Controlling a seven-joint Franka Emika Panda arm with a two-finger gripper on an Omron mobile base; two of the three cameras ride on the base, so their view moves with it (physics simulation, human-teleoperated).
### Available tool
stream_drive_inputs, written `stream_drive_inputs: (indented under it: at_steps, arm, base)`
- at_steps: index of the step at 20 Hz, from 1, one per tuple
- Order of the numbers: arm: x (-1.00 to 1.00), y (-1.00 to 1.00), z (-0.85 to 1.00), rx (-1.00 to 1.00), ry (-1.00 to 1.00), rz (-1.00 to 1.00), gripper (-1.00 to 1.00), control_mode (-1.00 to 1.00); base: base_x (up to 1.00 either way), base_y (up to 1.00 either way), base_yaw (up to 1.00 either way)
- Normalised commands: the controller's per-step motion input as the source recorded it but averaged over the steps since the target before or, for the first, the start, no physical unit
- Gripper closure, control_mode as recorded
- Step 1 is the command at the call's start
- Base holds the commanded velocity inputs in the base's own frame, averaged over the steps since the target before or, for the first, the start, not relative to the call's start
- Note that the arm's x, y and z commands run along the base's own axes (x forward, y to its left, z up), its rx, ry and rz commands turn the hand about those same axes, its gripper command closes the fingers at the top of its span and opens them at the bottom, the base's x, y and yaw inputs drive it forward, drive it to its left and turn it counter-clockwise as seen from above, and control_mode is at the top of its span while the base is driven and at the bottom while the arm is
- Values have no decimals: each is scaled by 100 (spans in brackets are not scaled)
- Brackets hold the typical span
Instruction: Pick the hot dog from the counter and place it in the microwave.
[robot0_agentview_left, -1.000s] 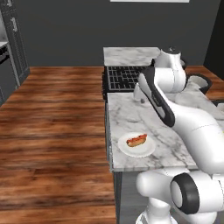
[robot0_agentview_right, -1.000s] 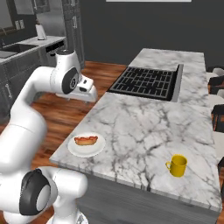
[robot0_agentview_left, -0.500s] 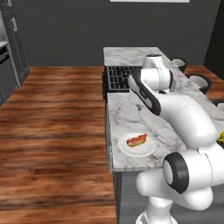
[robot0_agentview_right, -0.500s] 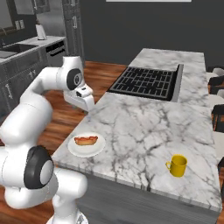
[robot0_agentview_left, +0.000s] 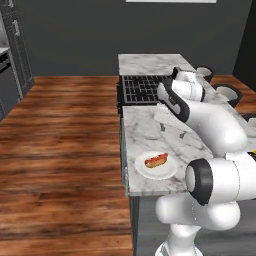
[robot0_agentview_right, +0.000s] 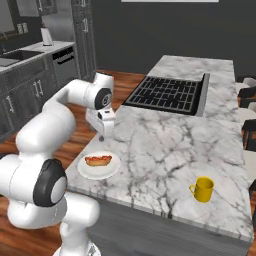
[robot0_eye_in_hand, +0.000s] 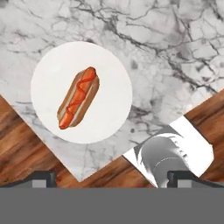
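Note:
The hot dog (robot0_agentview_left: 156, 160) (robot0_agentview_right: 98, 160) (robot0_eye_in_hand: 78, 98), a tan bun with a red sausage, lies on a white plate (robot0_agentview_left: 167, 172) (robot0_agentview_right: 111, 169) (robot0_eye_in_hand: 109, 105) near the front corner of the marble counter (robot0_agentview_left: 150, 65) (robot0_agentview_right: 165, 145) (robot0_eye_in_hand: 175, 52). My gripper (robot0_agentview_left: 171, 131) (robot0_agentview_right: 102, 135) (robot0_eye_in_hand: 111, 180) hangs open and empty above the counter, a little past the plate on the cooktop side, pointing down. From the hand view the hot dog sits up and left of centre, between and beyond the fingertips (robot0_eye_in_hand: 41, 178). The microwave is out of view.
A black grated cooktop (robot0_agentview_left: 142, 89) (robot0_agentview_right: 167, 94) is set into the counter's far half. A yellow mug (robot0_agentview_right: 203, 189) stands near the front right edge. Chairs (robot0_agentview_left: 225, 92) flank the right side. Wooden floor (robot0_agentview_left: 60, 130) runs along the counter's left edge.
The arm has swung down and back toward the plate, bringing the gripper from near the cooktop to just above the counter beside the plate. The jaws stay open; the hot dog has not moved.

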Motion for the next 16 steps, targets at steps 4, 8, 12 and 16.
stream_drive_inputs:
  at_steps: [4,8,12,16]
  arm:
    - [9,1,-69,0,-6,-22,-100,-100]
    - [7,4,-55,-1,-3,-19,-100,-100]
    - [11,15,-46,-4,0,-16,-100,-100]
    - [17,21,-41,-1,0,-15,-100,-100]
  base:
    - [0,0,0]
    - [0,0,0]
    - [0,0,0]
    - [0,0,0]
